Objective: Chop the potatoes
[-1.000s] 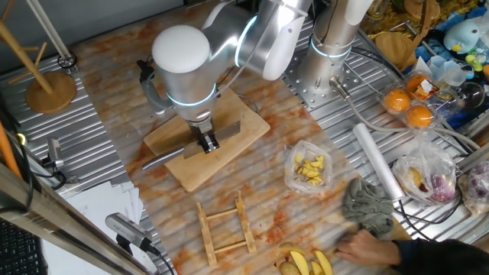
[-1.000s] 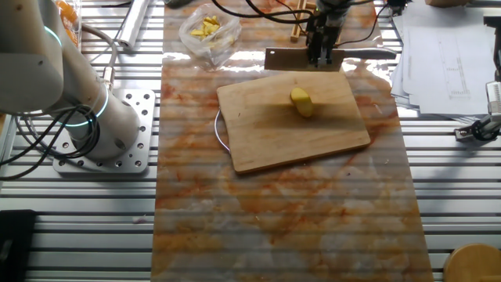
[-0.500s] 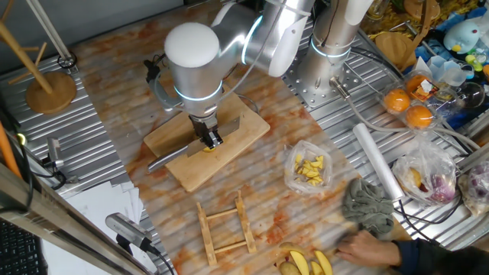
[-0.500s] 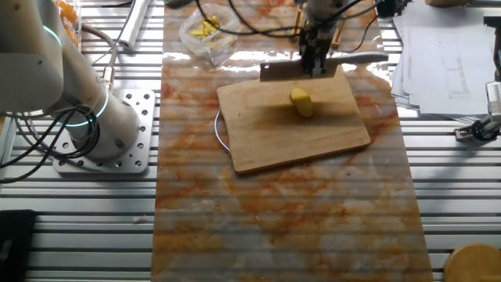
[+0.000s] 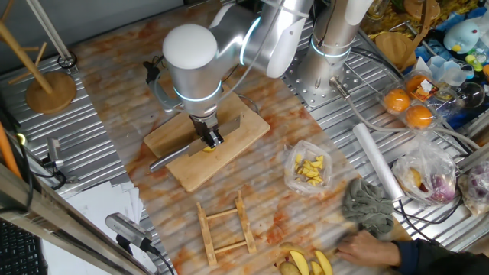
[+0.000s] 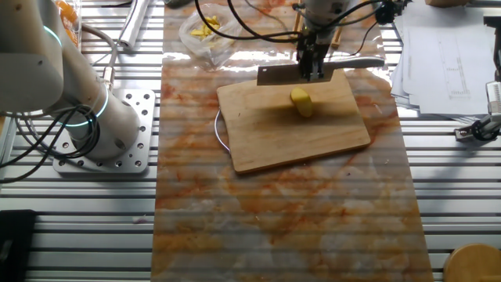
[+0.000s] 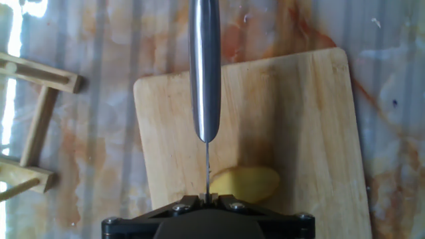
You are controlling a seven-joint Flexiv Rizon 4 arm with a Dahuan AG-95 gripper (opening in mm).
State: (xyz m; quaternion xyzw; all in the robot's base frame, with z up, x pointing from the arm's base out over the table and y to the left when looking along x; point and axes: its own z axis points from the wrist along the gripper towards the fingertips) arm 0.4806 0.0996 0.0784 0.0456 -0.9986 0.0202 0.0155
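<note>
One fixed view: your gripper (image 5: 212,140) is pinched on the knife (image 5: 195,146), blade lying across the cutting board (image 5: 229,145). A sliver of potato (image 5: 209,147) shows yellow right under the fingers. Compared with a second ago the arm has shifted toward the board's middle, and in the last half second it barely moved. The bag of chunks (image 5: 309,169) and wooden rack (image 5: 225,224) sit off the board toward the near edge of the tabletop; not your target.

Other fixed view: knife (image 6: 313,71) hangs over the board's (image 6: 266,133) far edge, potato (image 6: 301,102) just on the near side of the blade, apparently not yet touched. Over the last second the blade moved slightly down and sideways, already over the board. So you're lining up, no cut made; potato looks whole.

Hand view: fingers (image 7: 182,206) pressed onto the knife (image 7: 204,66), edge seen end-on. Potato (image 7: 244,184) sits beside the blade line, offset toward the board's (image 7: 299,119) right side. My read: shift over the potato before pressing down, else you'll only shave its end.
</note>
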